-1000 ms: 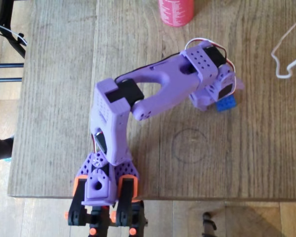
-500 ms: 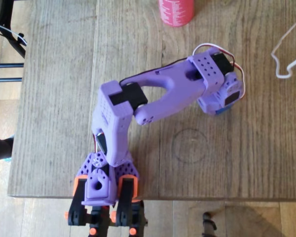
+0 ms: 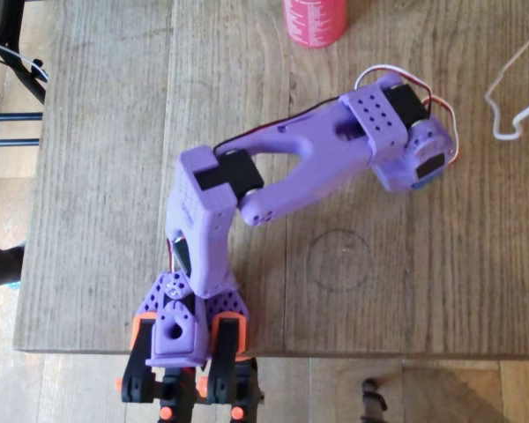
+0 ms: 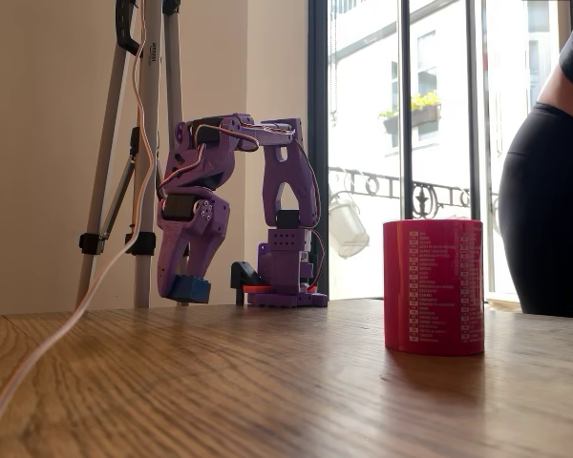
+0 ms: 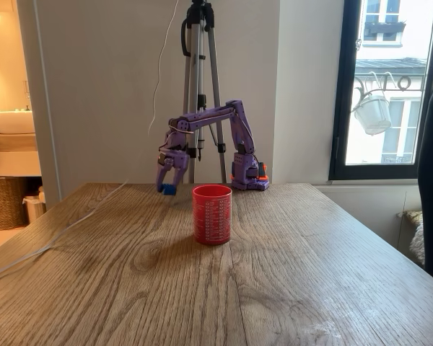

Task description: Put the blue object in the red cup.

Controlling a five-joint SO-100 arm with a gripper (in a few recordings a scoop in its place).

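Purple printed arm (image 3: 282, 167); black servos; orange clamps (image 3: 141, 339) at base; red-white wires.

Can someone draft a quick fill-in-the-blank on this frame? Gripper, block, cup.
1. The gripper is shut on the blue ____.
2. In a fixed view, the blue object hangs just above the ____.
3. The red cup stands ____ on the table.
4. The cup's colour is ____.

Missing words: object; table; upright; red
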